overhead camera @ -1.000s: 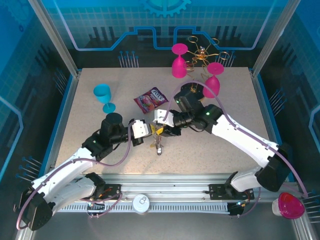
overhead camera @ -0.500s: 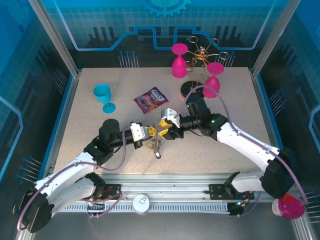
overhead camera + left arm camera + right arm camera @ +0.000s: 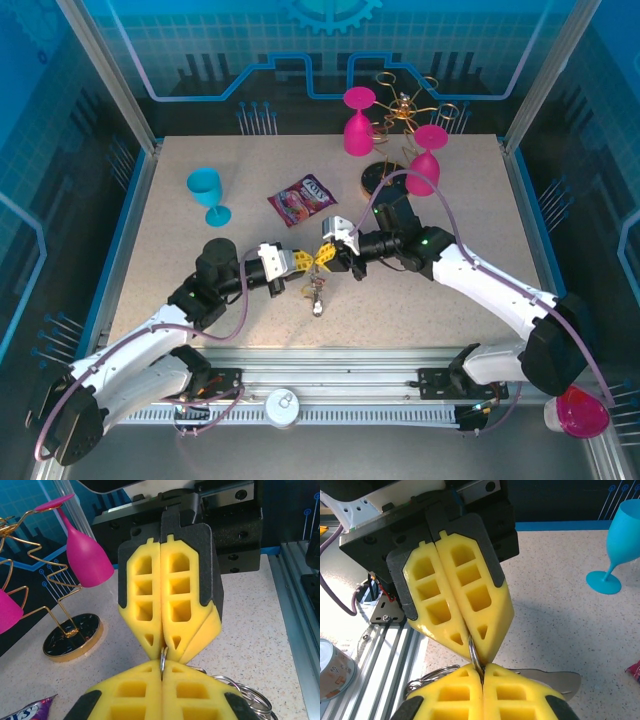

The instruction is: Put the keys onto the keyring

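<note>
Top view and both wrist views, one moment. The left tool [image 3: 306, 260] and the right tool [image 3: 326, 253] met tip to tip above the middle of the surface [image 3: 200, 270]. Each had its yellow fingers pressed together on the same thin metal keyring [image 3: 163, 656].

In the left wrist view, the ring's edge stood upright between the left tool [image 3: 161, 672] below and the right tool [image 3: 163, 647] above. Further loops of wire [image 3: 247, 696] showed at the lower right. The right wrist view gave the mirror arrangement: the right tool [image 3: 481, 669] below, the left tool [image 3: 472, 642] above, the keyring [image 3: 474, 655] clamped in both.

In the top view the keys [image 3: 316, 297] formed a small bunch just below the meeting point, on the near side. Whether they touched the surface could not be told.

One second earlier the right wrist had lain slightly farther left, its fingers partly open. Since then it had drawn back slightly to the right, and the fingers had closed. Over the last half second the pair hardly shifted.

The snack packet [image 3: 301, 198], the blue glass [image 3: 207, 193] and the gold rack [image 3: 403, 110] stood as before, well apart from the tools.
</note>
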You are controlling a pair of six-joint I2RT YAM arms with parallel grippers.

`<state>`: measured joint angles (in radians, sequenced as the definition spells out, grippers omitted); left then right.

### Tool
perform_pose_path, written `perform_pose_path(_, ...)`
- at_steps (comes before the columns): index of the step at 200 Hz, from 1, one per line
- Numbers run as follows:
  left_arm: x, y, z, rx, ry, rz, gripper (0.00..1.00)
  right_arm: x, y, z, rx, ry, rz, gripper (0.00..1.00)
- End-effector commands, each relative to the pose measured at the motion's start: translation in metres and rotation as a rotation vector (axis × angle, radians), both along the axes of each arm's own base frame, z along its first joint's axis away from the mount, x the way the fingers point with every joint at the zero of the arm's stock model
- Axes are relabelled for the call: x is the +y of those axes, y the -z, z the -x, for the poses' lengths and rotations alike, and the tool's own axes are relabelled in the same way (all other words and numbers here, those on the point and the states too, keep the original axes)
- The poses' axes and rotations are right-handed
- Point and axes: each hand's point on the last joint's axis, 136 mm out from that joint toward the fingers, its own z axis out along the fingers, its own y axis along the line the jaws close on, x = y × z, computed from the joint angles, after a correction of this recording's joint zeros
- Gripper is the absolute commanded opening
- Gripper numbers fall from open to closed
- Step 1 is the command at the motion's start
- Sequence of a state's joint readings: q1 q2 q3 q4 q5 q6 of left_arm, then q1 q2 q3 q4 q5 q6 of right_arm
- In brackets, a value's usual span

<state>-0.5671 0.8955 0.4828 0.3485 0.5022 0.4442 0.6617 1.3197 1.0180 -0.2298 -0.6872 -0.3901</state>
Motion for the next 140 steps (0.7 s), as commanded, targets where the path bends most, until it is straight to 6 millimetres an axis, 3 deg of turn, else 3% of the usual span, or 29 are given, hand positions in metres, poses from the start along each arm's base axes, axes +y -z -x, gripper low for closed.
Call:
perform_pose_path(1, 0.000, -0.006, 0.000, -0.028, -0.004, -0.015, 0.13, 0.000, -0.012, 0.002, -0.051, -0.015, 0.030, 0.00)
perform_pose_path(39, 0.006, 0.010, -0.010, 0.012, -0.049, -0.172, 0.17, -0.003, 0.011, 0.013, -0.104, -0.065, 0.302, 0.00)
perform_pose_path(77, 0.007, 0.016, -0.013, 0.030, -0.049, -0.234, 0.14, 0.003, 0.011, 0.014, -0.149, -0.100, 0.433, 0.00)
perform_pose_path(105, 0.006, 0.012, -0.012, 0.023, -0.044, -0.229, 0.00, 0.010, 0.003, 0.018, -0.152, -0.126, 0.431, 0.00)
perform_pose_path(122, 0.006, 0.009, -0.013, 0.009, -0.052, -0.205, 0.00, 0.011, -0.006, 0.017, -0.133, -0.103, 0.356, 0.00)
perform_pose_path(140, 0.006, 0.005, -0.011, -0.014, -0.052, -0.169, 0.00, 0.003, -0.009, 0.007, -0.086, -0.023, 0.261, 0.24)
